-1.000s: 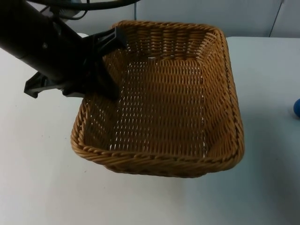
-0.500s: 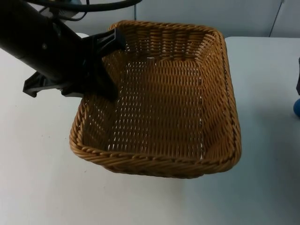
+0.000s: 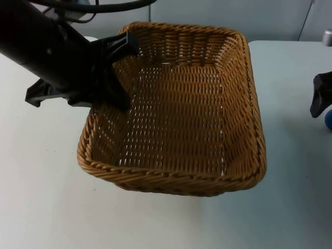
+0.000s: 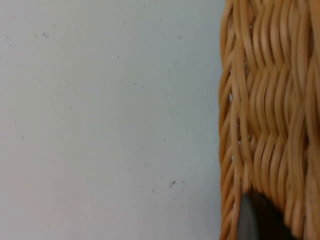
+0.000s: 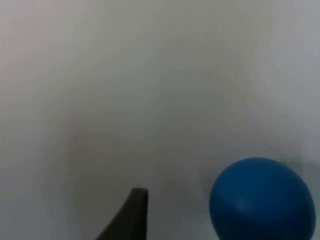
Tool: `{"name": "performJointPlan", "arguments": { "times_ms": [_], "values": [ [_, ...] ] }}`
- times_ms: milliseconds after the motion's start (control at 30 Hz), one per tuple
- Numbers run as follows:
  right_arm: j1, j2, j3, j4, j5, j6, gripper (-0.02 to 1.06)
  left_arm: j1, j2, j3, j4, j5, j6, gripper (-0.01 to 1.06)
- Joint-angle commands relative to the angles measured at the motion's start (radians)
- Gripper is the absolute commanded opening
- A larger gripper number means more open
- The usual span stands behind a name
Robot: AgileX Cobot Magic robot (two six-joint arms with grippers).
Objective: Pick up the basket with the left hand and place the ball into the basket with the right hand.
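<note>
Basket (image 3: 181, 114): woven wicker, likely light and stiff; left gripper (image 3: 116, 72) clenched on its near rim. Ball (image 5: 257, 202): blue, smooth, probably rolls easily; lies on table (image 3: 41, 207) just beside right gripper (image 3: 320, 101), finger state indeterminable. Best grasped across its middle.

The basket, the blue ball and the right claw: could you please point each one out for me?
basket (image 3: 171, 179): top view, near rim.
blue ball (image 5: 260, 202): right wrist view, middle of its surface.
right claw (image 3: 320, 96): top view, black tip beside the ball.

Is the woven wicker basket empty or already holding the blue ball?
Empty. The woven wicker basket shows bare weave inside; the blue ball lies on the white table.
</note>
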Motion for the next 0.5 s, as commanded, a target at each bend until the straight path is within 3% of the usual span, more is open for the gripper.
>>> {"name": "performJointPlan", "arguments": {
  "times_ms": [0,133,233,433,467],
  "values": [
    [-0.003,0.014,-0.007,0.004,-0.012,-0.007,1.0,0.003,-0.018,0.001,-0.024,-0.002,-0.001,0.0],
    [-0.003,0.031,-0.004,0.004,-0.016,-0.007,0.99,0.003,-0.018,0.001,-0.024,-0.009,-0.001,0.0],
    [-0.003,0.041,-0.004,0.007,-0.022,-0.004,0.89,0.003,-0.018,0.001,-0.024,-0.01,-0.001,0.0],
    [-0.003,0.041,-0.004,-0.001,-0.019,0.041,0.51,0.003,-0.018,0.001,-0.024,-0.011,-0.001,0.0],
    [-0.003,0.041,-0.004,-0.001,-0.019,0.041,0.51,0.003,-0.018,0.001,-0.024,-0.011,-0.001,0.0]
  ]
}}
